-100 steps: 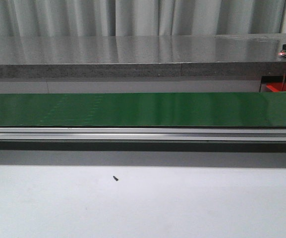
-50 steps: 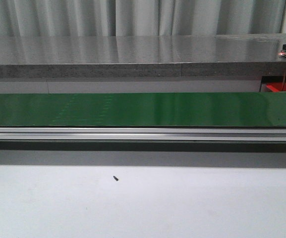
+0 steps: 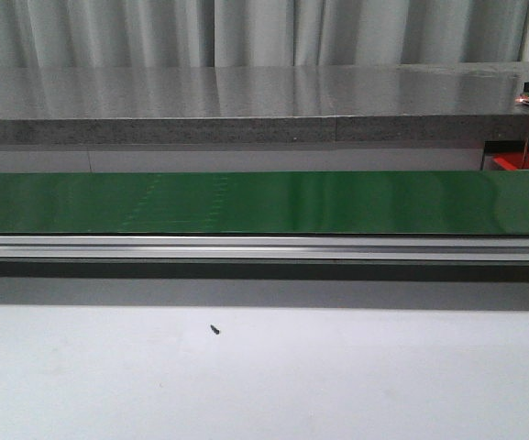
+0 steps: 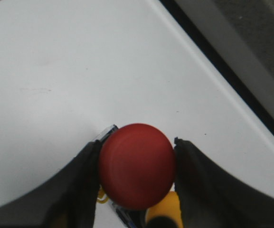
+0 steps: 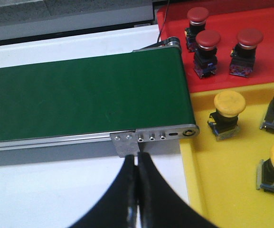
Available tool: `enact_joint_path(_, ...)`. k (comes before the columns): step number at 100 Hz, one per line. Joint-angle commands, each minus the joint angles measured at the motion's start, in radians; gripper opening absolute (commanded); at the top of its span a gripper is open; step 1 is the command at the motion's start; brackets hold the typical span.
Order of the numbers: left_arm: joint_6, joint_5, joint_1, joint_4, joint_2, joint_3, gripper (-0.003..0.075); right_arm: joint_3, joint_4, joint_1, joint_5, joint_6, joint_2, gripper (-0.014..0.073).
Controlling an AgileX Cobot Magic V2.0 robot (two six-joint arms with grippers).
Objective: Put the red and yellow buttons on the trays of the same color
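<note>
Left pincer (image 4: pixel 137 190) first: we see its two dark fingers (image 4: pixel 82 185) pinching a red button (image 4: pixel 137 166) by the sides of its domed cap, held over the white surface (image 4: pixel 80 71). A yellow part and a bit of blue-edged body peek out below the cap (we cannot tell what they belong to). Our judgement is that this button is in transit. To do this step well, we would keep the squeeze even on both sides of the cap, since a smooth round dome could slip or twist out, and lower it upright rather than dropping it.

Moving rightward, the green belt (image 5: pixel 80 95) runs across the middle and carries nothing we can see in the front view.

Further right, the right pincer (image 5: pixel 137 190) hangs with its fingers pressed together and empty, just in front of the belt's metal end bracket (image 5: pixel 153 137). Beyond the belt's end lies the red tray (image 5: pixel 260 42), already holding three red buttons standing upright, and beside it the yellow tray (image 5: pixel 198 190) with yellow-capped buttons. The held button is matte red, mushroom-shaped, and matches those on the red tray.
</note>
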Motion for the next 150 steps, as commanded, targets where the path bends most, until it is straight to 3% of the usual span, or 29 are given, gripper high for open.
enact_joint_path(1,0.017,-0.007,-0.004,-0.024,-0.115,-0.029,0.0274,-0.025,0.0,0.0,-0.08,-0.003,0.0,-0.0122)
enact_joint_path(34,0.089,0.121,-0.022,-0.02,-0.251,-0.019,0.0274,-0.025,0.003,0.0,-0.08,-0.003,0.0,-0.0122)
enact_joint_path(82,0.106,0.117,-0.224,0.018,-0.271,0.104,0.0274,-0.025,0.002,0.0,-0.078,-0.003,0.0,-0.0122)
enact_joint_path(134,0.12,0.156,-0.228,0.022,-0.271,0.149,0.0277,-0.025,0.002,0.0,-0.078,-0.003,0.0,-0.0122)
enact_joint_path(144,0.124,0.157,-0.228,0.022,-0.271,0.149,0.0332,-0.025,0.002,0.0,-0.078,-0.003,0.0,-0.0122)
enact_joint_path(150,0.135,0.157,-0.228,0.022,-0.271,0.149,0.0416,-0.025,0.002,0.0,-0.078,-0.003,0.0,-0.0122)
